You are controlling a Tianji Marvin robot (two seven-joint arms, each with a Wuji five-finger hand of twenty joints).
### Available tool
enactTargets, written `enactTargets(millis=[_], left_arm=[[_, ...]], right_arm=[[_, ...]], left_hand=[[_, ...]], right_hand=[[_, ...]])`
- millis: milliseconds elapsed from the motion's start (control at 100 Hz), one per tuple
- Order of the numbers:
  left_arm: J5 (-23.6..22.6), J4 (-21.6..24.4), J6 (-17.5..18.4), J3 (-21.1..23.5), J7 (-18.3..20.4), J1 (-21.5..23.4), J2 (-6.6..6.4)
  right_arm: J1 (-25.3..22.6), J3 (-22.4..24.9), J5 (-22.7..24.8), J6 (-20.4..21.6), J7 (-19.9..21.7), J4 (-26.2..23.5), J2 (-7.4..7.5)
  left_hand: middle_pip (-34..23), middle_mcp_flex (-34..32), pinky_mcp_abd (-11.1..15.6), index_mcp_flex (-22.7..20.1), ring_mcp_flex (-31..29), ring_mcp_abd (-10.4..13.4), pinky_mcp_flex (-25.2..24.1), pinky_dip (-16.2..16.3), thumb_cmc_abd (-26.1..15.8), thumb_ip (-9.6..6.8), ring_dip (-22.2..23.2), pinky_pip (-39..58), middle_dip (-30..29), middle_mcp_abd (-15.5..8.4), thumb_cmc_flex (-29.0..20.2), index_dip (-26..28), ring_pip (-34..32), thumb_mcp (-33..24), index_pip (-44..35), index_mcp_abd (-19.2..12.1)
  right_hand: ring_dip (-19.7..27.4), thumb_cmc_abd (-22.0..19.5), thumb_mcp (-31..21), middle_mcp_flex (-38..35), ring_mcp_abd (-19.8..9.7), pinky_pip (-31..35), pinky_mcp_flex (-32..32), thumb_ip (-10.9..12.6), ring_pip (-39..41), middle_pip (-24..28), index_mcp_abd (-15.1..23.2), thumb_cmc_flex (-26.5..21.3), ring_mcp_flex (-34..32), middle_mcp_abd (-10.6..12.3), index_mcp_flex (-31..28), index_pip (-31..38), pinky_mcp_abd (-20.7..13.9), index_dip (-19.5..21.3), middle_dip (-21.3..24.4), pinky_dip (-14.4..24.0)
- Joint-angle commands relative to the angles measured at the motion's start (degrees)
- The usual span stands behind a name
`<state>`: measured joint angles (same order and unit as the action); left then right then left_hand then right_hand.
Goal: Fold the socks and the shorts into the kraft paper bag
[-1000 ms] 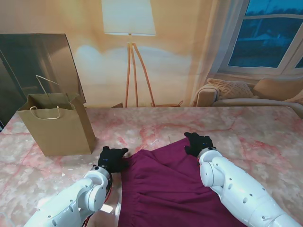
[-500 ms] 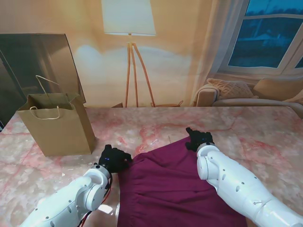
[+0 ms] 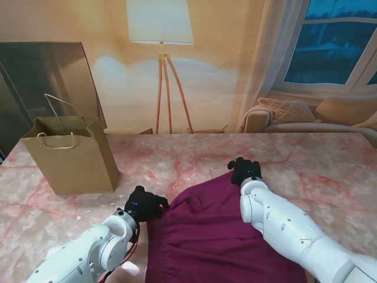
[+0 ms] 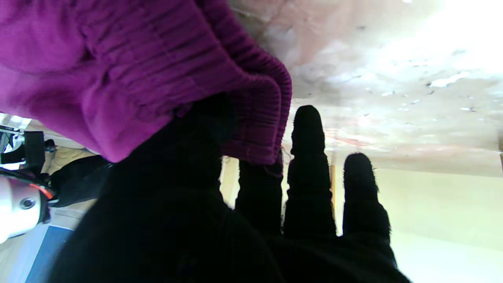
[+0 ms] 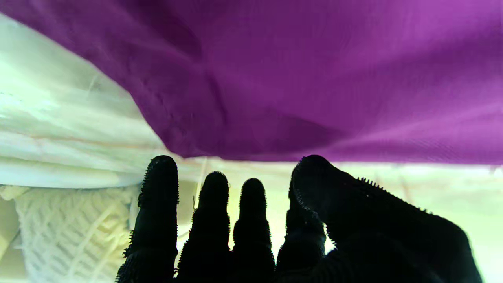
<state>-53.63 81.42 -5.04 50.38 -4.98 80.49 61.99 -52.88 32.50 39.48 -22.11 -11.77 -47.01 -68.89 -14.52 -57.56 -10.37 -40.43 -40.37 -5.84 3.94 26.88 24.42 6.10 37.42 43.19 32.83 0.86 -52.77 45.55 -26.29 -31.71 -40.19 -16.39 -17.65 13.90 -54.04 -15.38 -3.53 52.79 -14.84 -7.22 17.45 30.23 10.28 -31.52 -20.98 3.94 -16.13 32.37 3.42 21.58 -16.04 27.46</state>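
Left hand: black-gloved, at about 7 o'clock on the bench. It pinches the ribbed hem corner of the shorts; in the left wrist view the thumb and first finger are folded into the purple cloth, while the other fingers stand straight and free of it.

Right hand: black-gloved, just right of centre, resting at the far corner of the shorts. In the right wrist view the four fingers stand side by side, with the thumb curled beside them and cloth hanging over the tips; whether it grips the cloth cannot be told.

Shorts: dark purple, spread flat between the two hands and running toward me to the 6 o'clock edge. The far edge slants, higher at the right hand and lower at the left. Long axis roughly from 6 to 12 o'clock.

Kraft paper bag: upright, mouth open upward, cord handles raised, at about 10 o'clock, well apart from the shorts and beyond the left hand.

Bench: pink marbled top.

Backdrop: floor lamp at 12 o'clock, window at 2 o'clock.
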Motion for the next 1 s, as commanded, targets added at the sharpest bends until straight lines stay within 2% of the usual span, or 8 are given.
enactTargets(millis=[0,170,280,410,590,650,810,990], left_arm=[[-0.2,1.0,0.5,0.2,0.4,0.7,-0.34],[-0.9,2.2,1.3,1.4,0.0,2.2,-0.47],[-1.1,2.5,1.8,2.1,-0.5,2.6,-0.45],[-1.3,2.5,2.0,2.6,-0.1,2.7,-0.56],[-1.5,2.1,2.2,3.2,0.4,2.7,-0.70],[-1.6,1.9,2.0,3.4,0.3,2.7,-0.70],[-1.7,1.7,1.3,4.3,-0.2,2.8,-0.62],[-2.7,0.9,0.4,4.9,-1.7,1.8,-0.46]], right_arm=[[0.7,-0.3,-0.3,-0.1,1.2,0.6,-0.38],[2.9,-4.2,-1.9,-0.6,4.1,3.2,-0.98],[3.6,-5.5,-2.4,-1.1,4.2,4.8,-1.38],[3.3,-5.2,-2.6,-1.2,2.4,6.3,-1.83],[2.7,-4.3,-1.8,-0.3,2.2,5.8,-1.04],[2.1,-3.3,-1.4,0.3,0.6,5.7,-0.97],[-0.8,1.4,2.6,2.0,-1.1,0.8,1.11],[-6.0,10.1,9.9,3.6,-1.2,-9.2,4.03]], left_hand=[[0.3,-2.6,-0.1,-0.6,-1.3,1.1,-0.1,1.3,-2.9,1.25,0.3,0.8,0.6,-1.1,-3.0,2.4,-1.6,1.1,-5.9,-2.7],[0.0,-4.6,0.0,-0.7,-2.6,1.6,0.1,1.3,-2.7,1.44,0.5,1.2,1.0,-1.6,-3.0,2.3,-2.4,1.1,-6.0,-2.7],[0.1,-5.0,0.2,-0.9,-2.8,1.7,0.2,1.3,-2.4,1.43,0.5,1.4,1.2,-1.5,-2.9,1.8,-2.7,0.9,-6.0,-2.5],[0.2,-5.2,0.3,-1.0,-2.7,1.7,0.0,1.3,-2.1,1.42,0.5,1.6,1.3,-1.5,-2.9,1.2,-2.8,0.7,-5.9,-2.2],[0.2,-5.5,0.3,-1.1,-3.0,1.8,0.2,1.3,-1.8,1.51,0.4,1.9,1.4,-1.5,-2.5,0.1,-2.9,0.3,-5.9,-1.6],[0.1,-6.0,0.3,-1.3,-3.7,1.8,0.8,1.4,-1.5,1.57,0.4,2.3,1.3,-1.3,-2.5,-0.5,-3.2,0.0,-5.9,-1.3],[-1.7,-8.7,-0.5,-1.8,-6.7,1.6,4.0,3.0,-1.2,2.32,1.1,6.6,2.7,-0.6,-1.7,-3.1,-5.6,-1.0,-6.7,-1.7],[-5.8,-10.8,-0.9,-2.2,-9.5,1.6,8.6,5.3,-0.8,2.88,2.7,12.9,8.0,-1.6,-1.5,-2.6,-8.8,-1.7,-7.9,-2.7]], right_hand=[[1.4,3.3,-4.0,0.1,-0.3,0.3,-1.3,0.1,-1.3,-1.9,0.8,-2.9,-2.2,0.9,4.8,0.2,1.2,-2.9,0.7,-1.4],[-10.8,13.8,-11.8,-10.1,3.8,12.7,-8.6,0.1,9.4,-0.8,-1.5,-2.2,-15.1,0.5,10.8,3.7,2.1,-10.9,-0.5,9.5],[-23.4,20.0,-15.6,-18.2,3.6,16.3,-10.5,-0.1,23.4,14.5,-4.4,-0.5,-18.0,4.3,11.1,3.5,1.7,-13.5,-8.2,13.0],[-36.2,30.3,-16.1,-24.2,1.1,20.5,-13.0,-9.7,39.5,31.8,-6.0,0.6,-22.1,8.4,8.9,5.4,2.3,-13.4,-26.5,14.3],[-40.2,40.2,-16.2,-38.4,1.1,28.6,-17.3,-9.3,46.9,35.8,7.9,3.6,-29.4,9.8,-23.1,13.6,5.0,8.8,-43.3,17.4],[-40.6,41.5,-14.2,-37.0,1.5,28.3,-16.1,-13.1,46.4,34.2,14.0,2.5,-27.9,9.0,-28.5,21.9,5.0,6.9,-45.3,17.5],[-29.4,38.6,-12.6,-22.5,3.0,23.6,-10.4,-13.6,25.8,15.4,18.6,3.4,-15.1,3.5,-35.7,25.1,2.8,7.3,-27.1,18.6],[-22.1,30.5,-12.2,-39.4,3.0,26.1,-16.6,-12.2,20.4,8.2,16.8,3.4,-24.5,4.4,-37.8,24.5,3.1,-4.5,-9.5,20.4]])
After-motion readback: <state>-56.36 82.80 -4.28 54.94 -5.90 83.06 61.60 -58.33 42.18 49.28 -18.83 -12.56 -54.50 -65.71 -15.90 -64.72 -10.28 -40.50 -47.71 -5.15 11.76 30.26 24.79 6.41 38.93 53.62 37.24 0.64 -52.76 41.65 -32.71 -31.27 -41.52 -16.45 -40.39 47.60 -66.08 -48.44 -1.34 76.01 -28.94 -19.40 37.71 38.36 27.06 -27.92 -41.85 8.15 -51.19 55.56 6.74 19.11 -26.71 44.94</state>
